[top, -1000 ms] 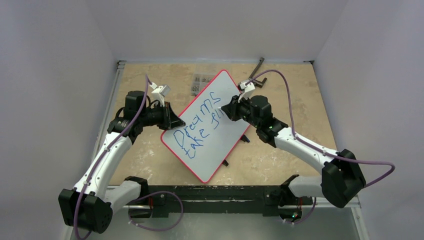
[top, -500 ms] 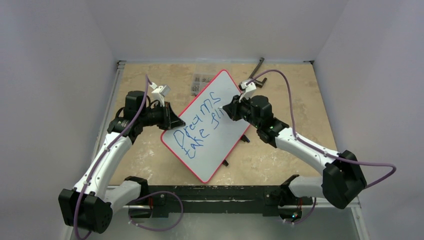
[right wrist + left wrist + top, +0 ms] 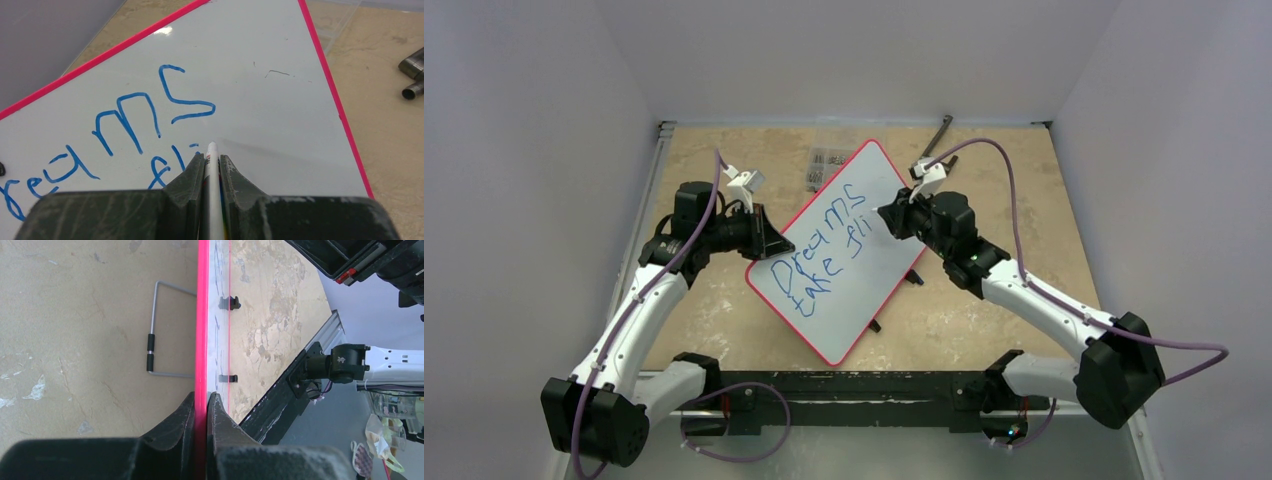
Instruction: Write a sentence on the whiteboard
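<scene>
Right end effector (image 3: 211,159) clamping white marker (image 3: 212,172), tip reaching whiteboard (image 3: 280,125) just past "fli"; contact unclear. Left end effector (image 3: 201,399) pinching whiteboard's red rim at its 9 o'clock edge, whiteboard sitting propped at centre of table (image 3: 1004,160). Sentence (image 3: 822,250) reading "Dreams take fli", so "flight" being written. Next move probably calling for "g" at 3 o'clock of "i". Left wrist view showing wire stand (image 3: 152,347) behind whiteboard, unseen overhead; right wrist and overhead views showing marker.

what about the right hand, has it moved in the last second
Yes. The right hand with its marker has shifted slightly right across the whiteboard, staying by the end of the sentence.
</scene>
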`<action>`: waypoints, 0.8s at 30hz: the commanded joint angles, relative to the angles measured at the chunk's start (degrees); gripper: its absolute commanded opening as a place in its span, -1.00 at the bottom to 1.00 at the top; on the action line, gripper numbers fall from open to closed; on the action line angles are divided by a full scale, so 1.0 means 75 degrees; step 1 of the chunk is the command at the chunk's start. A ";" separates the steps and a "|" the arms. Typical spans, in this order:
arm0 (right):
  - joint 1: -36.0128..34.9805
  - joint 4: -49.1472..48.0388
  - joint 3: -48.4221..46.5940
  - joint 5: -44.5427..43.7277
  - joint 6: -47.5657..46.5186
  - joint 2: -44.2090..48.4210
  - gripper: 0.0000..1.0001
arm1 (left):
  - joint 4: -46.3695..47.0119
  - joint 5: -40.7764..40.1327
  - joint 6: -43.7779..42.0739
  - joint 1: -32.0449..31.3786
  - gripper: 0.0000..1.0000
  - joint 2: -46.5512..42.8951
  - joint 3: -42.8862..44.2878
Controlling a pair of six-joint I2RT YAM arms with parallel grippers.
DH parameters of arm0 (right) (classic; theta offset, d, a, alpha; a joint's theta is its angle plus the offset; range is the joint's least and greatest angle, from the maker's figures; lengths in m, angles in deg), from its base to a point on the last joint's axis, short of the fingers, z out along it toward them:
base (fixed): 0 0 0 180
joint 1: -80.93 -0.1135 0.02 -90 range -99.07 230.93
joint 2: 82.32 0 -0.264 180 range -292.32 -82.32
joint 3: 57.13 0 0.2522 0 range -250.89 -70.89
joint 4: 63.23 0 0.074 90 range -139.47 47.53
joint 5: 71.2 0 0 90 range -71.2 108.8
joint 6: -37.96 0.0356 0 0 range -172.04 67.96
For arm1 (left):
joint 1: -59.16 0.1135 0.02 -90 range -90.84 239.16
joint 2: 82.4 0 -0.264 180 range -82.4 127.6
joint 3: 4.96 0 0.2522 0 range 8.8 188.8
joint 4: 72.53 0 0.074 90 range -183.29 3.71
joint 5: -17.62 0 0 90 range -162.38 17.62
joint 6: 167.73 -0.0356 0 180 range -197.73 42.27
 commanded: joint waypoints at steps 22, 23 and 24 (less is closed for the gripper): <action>0.0016 -0.0022 -0.0892 -0.0423 -0.0451 -0.0865 -1.00 | -0.0163 -0.0752 -0.0958 -0.0054 -1.00 0.0052 -0.0021; 0.0015 -0.0036 -0.0887 -0.0384 -0.0497 -0.0879 -1.00 | -0.0163 -0.0756 -0.0958 -0.0057 -1.00 0.0050 -0.0030; 0.0016 -0.0106 -0.0878 -0.0270 -0.0616 -0.0879 -1.00 | -0.0163 -0.0763 -0.0958 -0.0054 -1.00 0.0051 -0.0025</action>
